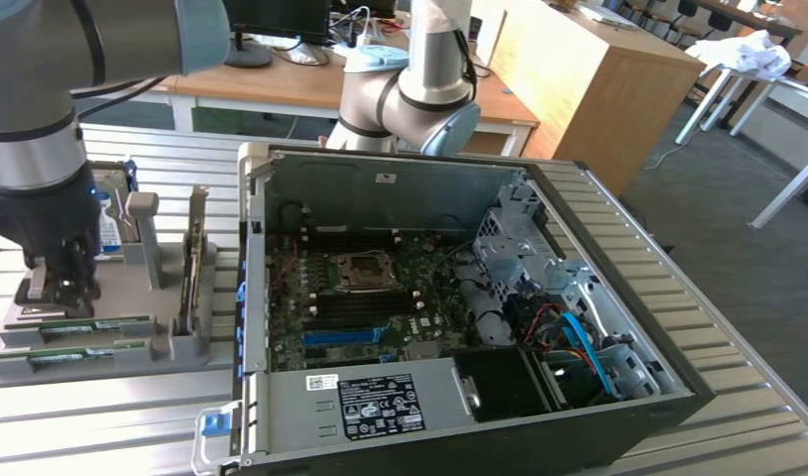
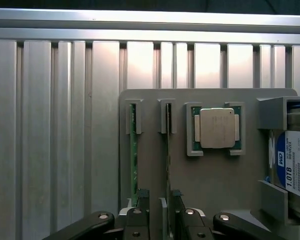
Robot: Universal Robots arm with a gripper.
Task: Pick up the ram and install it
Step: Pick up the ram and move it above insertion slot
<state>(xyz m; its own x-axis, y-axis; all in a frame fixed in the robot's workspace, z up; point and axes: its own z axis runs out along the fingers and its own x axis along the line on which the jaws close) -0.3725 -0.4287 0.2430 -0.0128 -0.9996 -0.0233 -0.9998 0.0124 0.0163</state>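
The ram, a thin green circuit-board stick, stands on edge in a slot of a flat grey plastic holder. The black gripper sits low over one end of it, and its two fingers are spread apart on either side of that end, gripping nothing. Just beside it, in the neighbouring slot, stands a second green stick, outside the fingers. On the ram's other side a square silver processor chip lies in its own recess, and beyond that is a hard drive with a blue and white label. The holder rests on a ribbed aluminium table. Toward the exterior view's right, an open black computer case lies on its side with its green motherboard exposed. Behind the table are light wooden desks and a grey carpeted floor.
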